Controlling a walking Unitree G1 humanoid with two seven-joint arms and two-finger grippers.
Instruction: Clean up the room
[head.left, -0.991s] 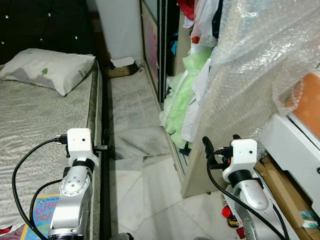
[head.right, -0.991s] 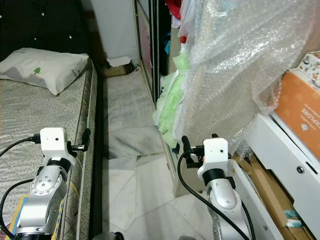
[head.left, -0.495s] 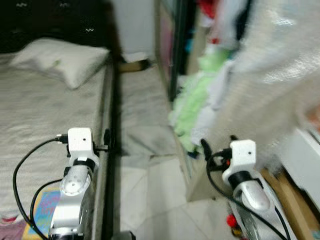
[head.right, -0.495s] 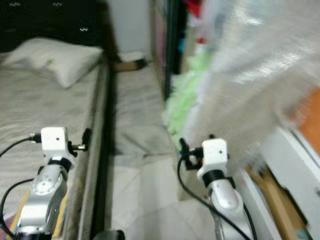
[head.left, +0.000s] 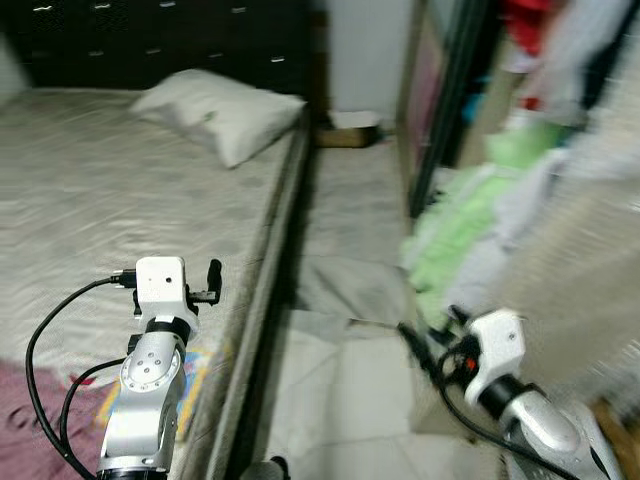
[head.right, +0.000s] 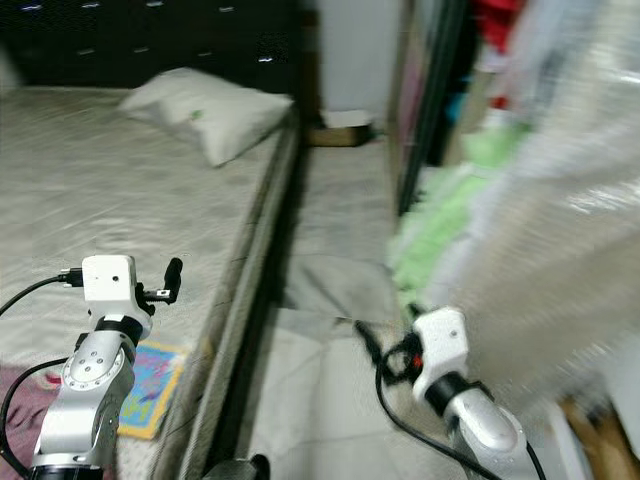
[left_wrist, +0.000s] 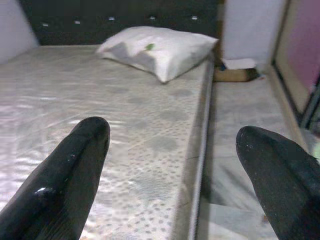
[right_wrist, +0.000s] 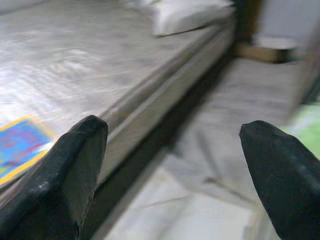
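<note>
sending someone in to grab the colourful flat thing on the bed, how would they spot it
Start at the big grey patterned mattress on the left of the room, with the white pillow at its far end. Come to the near end, by the edge along the floor gap: a flat blue book with a yellow border lies there beside a dark pink cloth. It is the one brightly printed flat item on the bed.

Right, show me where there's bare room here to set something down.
The grey patterned mattress is bare between the white pillow at its head and the blue picture book near its foot. The marble floor strip along the bed is passable, but the pile of green and white clothes crowds its wardrobe side.
</note>
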